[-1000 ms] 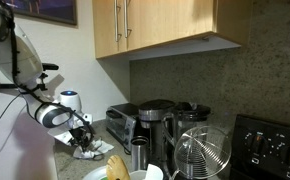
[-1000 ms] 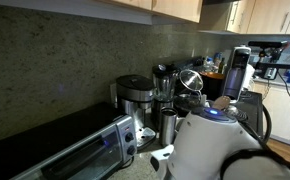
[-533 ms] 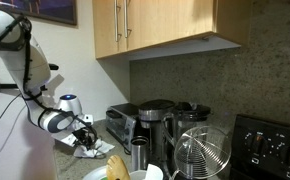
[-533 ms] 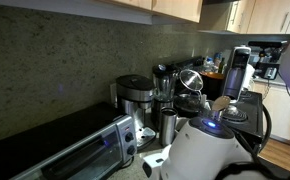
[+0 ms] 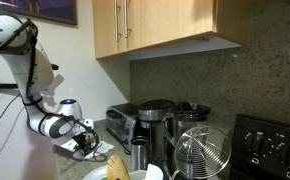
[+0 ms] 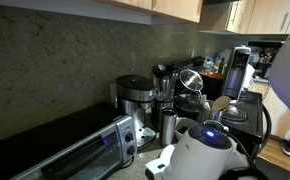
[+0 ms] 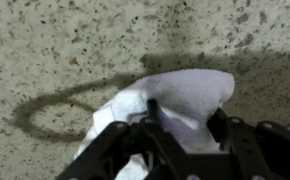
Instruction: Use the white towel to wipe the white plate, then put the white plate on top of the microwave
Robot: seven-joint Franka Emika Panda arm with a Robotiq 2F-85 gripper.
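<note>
One arm (image 5: 30, 70) leans down over the counter (image 7: 75, 40) at the edge of an exterior view, its gripper (image 5: 85, 141) low and close to the surface; in the wrist view the gripper (image 7: 185, 135) comes in from the bottom, and its black fingers (image 7: 153, 122) stand drawn in on either side of a bunched fold of the towel (image 7: 190, 95); the pincer is half open and closing on the towel, with cloth rising between the fingers and spilling out towards the lower left; the rest of the towel lies on the speckled counter, with a dark shadow above and to its right and a thin curved shadow to its left. Beneath the gripper in an exterior view lies a flat white patch (image 5: 77, 150); whether that is towel or plate, I cannot tell.

Behind the gripper, against the dark wall, stands the oven (image 5: 120, 122), with a coffee maker (image 5: 155, 118) just beside it; a metal cup (image 5: 138, 155) stands in front of the coffee maker, and a wooden spoon is near the lower edge; a stove (image 5: 270, 145) sits well apart at the far side; wooden cabinets (image 5: 165, 25) hang above. In an exterior view from another side, the oven (image 6: 70, 150) is in the foreground, the coffee maker (image 6: 135, 98) is next to it, and the white wrist of the arm (image 6: 205, 150) fills the lower middle, hiding the gripper.
</note>
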